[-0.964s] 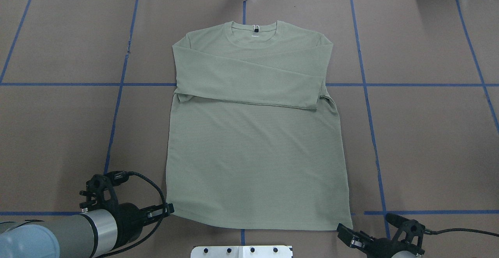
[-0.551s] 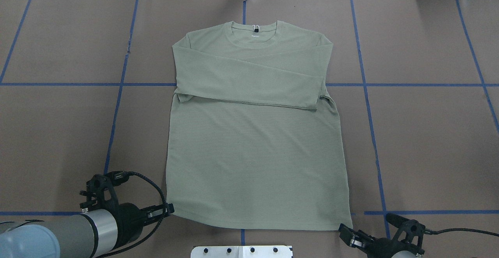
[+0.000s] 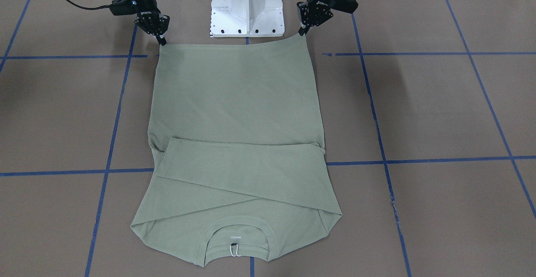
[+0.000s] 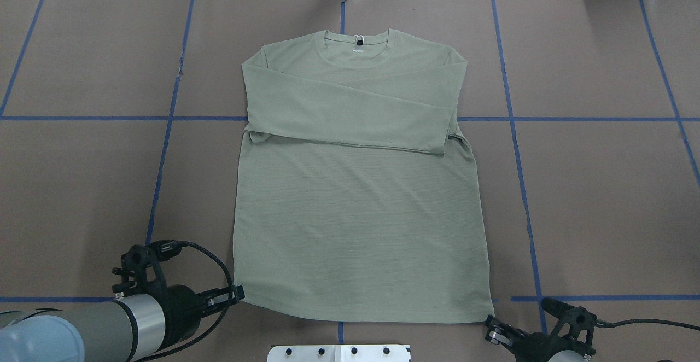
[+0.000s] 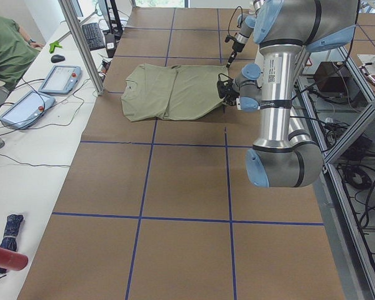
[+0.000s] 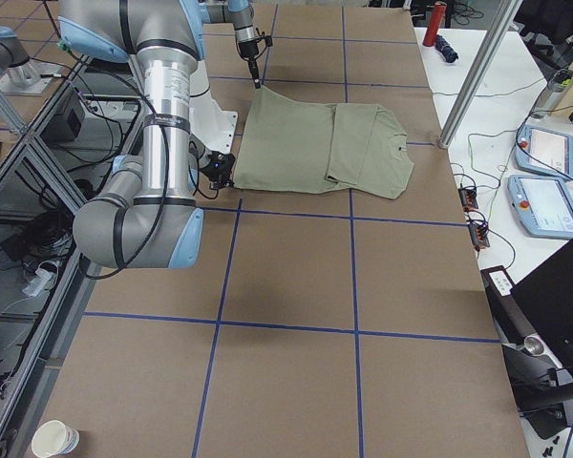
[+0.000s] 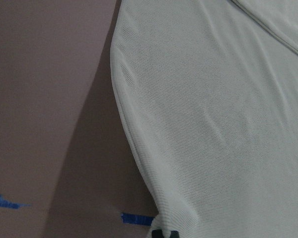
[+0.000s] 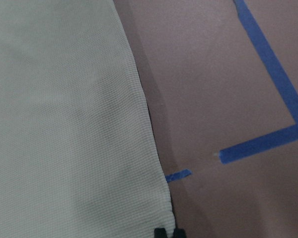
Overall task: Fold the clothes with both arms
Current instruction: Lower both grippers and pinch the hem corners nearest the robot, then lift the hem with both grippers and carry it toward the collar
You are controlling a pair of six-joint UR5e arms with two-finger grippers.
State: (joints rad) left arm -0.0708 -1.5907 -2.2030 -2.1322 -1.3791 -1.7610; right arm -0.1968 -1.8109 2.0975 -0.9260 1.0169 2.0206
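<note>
The sage-green shirt [image 4: 355, 203] lies flat on the brown table, front up, collar at the far side. Both sleeves are folded across the chest. My left gripper [image 4: 239, 294] is at the near left hem corner, shut on it. The cloth puckers toward its tips in the left wrist view [image 7: 164, 233]. My right gripper [image 4: 490, 330] is at the near right hem corner, its jaws close together on the corner's edge in the right wrist view [image 8: 168, 232]. In the front-facing view the left gripper [image 3: 300, 32] and right gripper [image 3: 163, 42] touch the two hem corners of the shirt [image 3: 234, 97].
The white pedestal base [image 3: 247, 5] stands between the arms, just behind the hem. Blue tape lines [image 4: 164, 159] grid the table. Tablets [image 5: 59, 78] and a seated person are on the side bench beyond the collar end. A paper cup [image 6: 57, 439] stands on the table.
My right gripper has closed most of the way at the hem corner. The left gripper and the shirt have stayed still.
</note>
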